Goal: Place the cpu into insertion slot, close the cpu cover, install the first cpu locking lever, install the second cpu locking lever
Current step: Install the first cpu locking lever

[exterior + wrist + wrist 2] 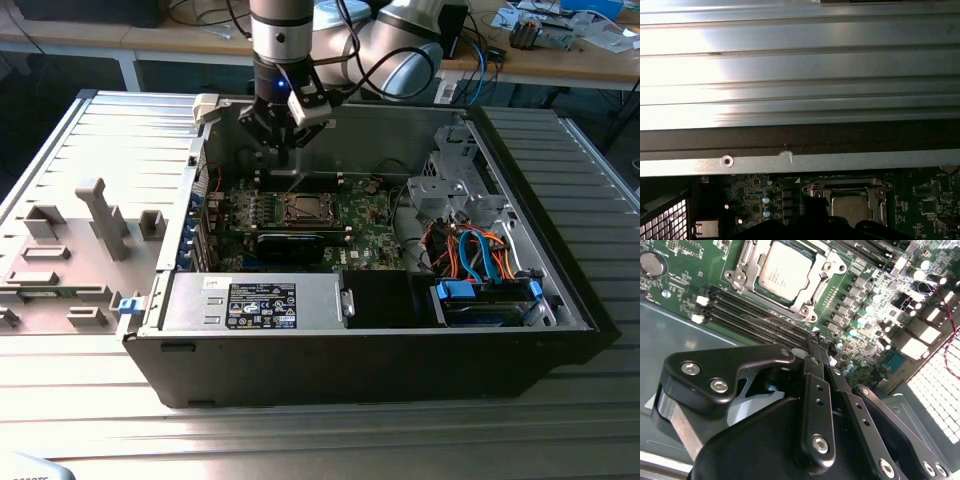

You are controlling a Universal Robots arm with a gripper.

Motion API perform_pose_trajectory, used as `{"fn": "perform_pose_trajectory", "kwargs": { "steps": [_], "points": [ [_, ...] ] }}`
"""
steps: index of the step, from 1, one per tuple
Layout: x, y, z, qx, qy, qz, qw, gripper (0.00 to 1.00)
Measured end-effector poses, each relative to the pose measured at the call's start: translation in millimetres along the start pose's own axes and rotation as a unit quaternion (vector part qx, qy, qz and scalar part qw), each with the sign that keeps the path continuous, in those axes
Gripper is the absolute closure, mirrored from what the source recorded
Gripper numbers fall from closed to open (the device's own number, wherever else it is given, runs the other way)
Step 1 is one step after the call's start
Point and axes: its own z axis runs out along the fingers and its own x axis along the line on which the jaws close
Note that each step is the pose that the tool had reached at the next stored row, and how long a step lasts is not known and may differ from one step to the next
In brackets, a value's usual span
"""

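- The cpu [785,271] sits flat in the insertion slot [304,209], at the top centre of the second wrist view, its silver-grey top showing through the window of the cpu cover [812,294], which looks folded down around it.
- In the first wrist view the same chip [852,209] lies at the bottom edge of the frame, ringed by the metal frame.
- The gripper [815,342] hangs above the motherboard [875,305], near the long memory slots [755,315] just below the socket in the second wrist view; its fingers [816,390] are pressed together and hold nothing.
- In the exterior view the gripper [283,155] sits at the upper centre of the frame, just above the socket, inside the open computer case [330,340] on the ribbed bench [300,440].
- Judging from this, the chip is placed and the cover is down, so the work now concerns the locking levers; to do that well, the closed fingertips should push the thin lever arm sideways and down along its own arc, clear of the memory slots and the small capacitors [857,322].
- I cannot make out either lever's position, or whether one is hooked under its tab.
- The first wrist view cuts off the socket's lower half behind dark gripper parts.
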Motion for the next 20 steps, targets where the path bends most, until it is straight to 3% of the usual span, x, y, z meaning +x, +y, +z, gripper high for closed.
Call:
{"fn": "perform_pose_trajectory", "kwargs": {
  "steps": [4,20],
  "points": [
    [-4.1,0.1,0.1,0.0000,0.0000,0.000,1.00000,0.89],
    [-5.2,0.2,5.0,0.0001,0.0000,0.000,1.00000,0.89]
  ]
}}
